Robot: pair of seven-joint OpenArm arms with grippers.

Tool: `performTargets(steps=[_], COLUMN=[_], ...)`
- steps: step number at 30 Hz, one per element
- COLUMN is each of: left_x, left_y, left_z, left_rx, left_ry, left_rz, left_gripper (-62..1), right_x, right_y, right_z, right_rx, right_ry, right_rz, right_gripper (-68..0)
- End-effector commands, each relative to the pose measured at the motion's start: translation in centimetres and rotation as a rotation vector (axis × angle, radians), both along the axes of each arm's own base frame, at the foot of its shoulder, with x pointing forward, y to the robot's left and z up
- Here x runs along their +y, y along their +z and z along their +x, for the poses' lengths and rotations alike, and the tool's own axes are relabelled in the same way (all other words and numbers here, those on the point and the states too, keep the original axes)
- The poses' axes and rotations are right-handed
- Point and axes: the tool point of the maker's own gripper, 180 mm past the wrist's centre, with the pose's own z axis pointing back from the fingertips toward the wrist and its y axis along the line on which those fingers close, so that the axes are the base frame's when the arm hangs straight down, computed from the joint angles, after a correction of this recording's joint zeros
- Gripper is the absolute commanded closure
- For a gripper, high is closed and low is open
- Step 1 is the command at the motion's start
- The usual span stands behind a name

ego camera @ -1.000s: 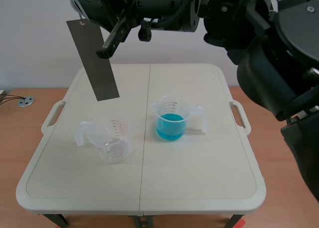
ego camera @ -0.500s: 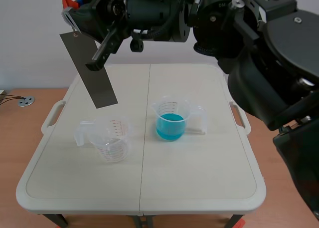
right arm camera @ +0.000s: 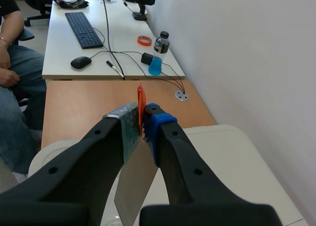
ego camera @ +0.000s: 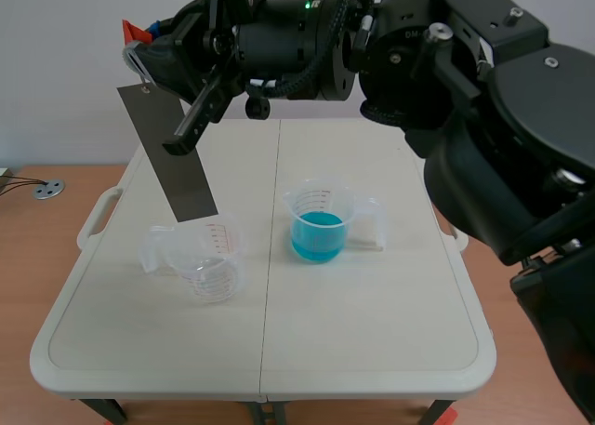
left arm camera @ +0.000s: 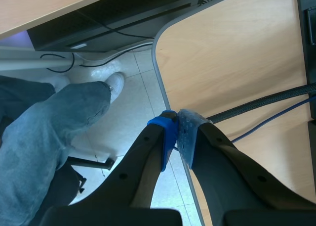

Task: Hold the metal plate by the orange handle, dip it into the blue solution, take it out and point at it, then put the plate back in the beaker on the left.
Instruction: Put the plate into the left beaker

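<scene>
My right arm reaches across the top of the scene to the left. Its gripper [ego camera: 141, 46] is shut on the orange handle [ego camera: 135, 27] of the grey metal plate [ego camera: 172, 155]. The plate hangs tilted, its lower end at the mouth of the empty clear beaker [ego camera: 212, 262] on the left. The beaker of blue solution [ego camera: 319, 228] stands to the right, apart from the plate. In the right wrist view the orange handle [right arm camera: 140, 105] is pinched in that gripper [right arm camera: 142, 121], with the plate [right arm camera: 134, 186] below. My left gripper [left arm camera: 175, 132] is shut on nothing, over the floor.
The white folding table [ego camera: 372, 332] stands on a wooden surface with a cable puck [ego camera: 46, 190] at the left. Behind it, a desk holds a keyboard [right arm camera: 83, 23], a mouse and a bottle [right arm camera: 157, 53]. A seated person's leg [left arm camera: 44, 132] lies beyond the left gripper.
The right arm has lowered the plate and swung it slightly left. Its lower end has come down from above the table to the left beaker's mouth.
</scene>
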Motion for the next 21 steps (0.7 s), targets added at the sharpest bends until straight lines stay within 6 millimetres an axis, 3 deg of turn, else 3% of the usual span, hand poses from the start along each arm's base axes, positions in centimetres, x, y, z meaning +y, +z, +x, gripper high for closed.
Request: performTargets(steps=[1, 21], left_x=[-0.2, -0.2], left_y=[0.1, 0.1], left_z=[0.1, 0.1], left_rx=[-0.007, -0.008], left_ry=[0.002, 0.002], left_rz=[-0.006, -0.006], left_gripper=[-2.7, -2.7], right_x=[0.2, 0.4], right_y=[1.6, -1.5], right_z=[0.0, 1.3], right_rx=[-0.027, 0.071], right_ry=[0.011, -0.008], right_rz=[0.038, 0.038], right_gripper=[-1.5, -1.5])
